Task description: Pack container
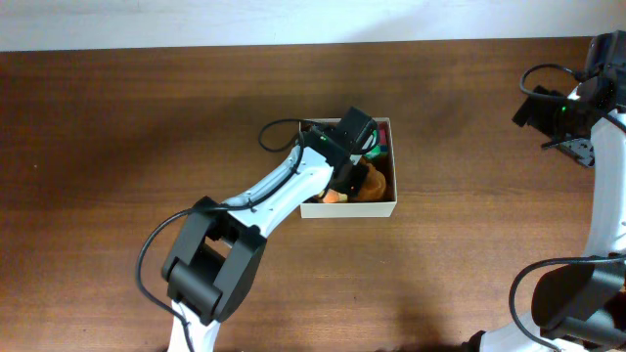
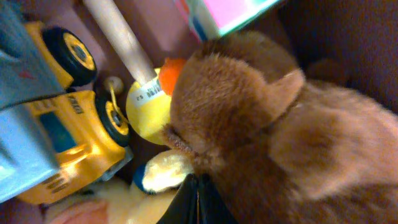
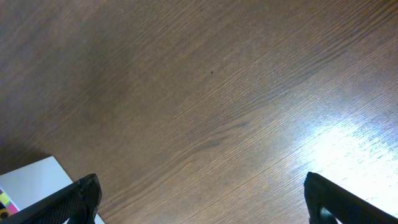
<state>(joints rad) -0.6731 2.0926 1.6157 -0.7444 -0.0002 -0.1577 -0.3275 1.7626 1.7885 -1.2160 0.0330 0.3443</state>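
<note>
The container (image 1: 354, 208) sat near the middle of the desk (image 1: 147, 117), with the left arm reaching down into it among a brown plush toy (image 2: 273, 124) and a yellow toy truck (image 2: 68, 137). The left gripper (image 2: 198, 198) was clenched, its fingertips pressed together against the plush toy's fur, though I could not tell whether any fur was pinched. The right gripper (image 3: 200, 186) hung released, jaws wide apart, over bare desk well away from the container.
</note>
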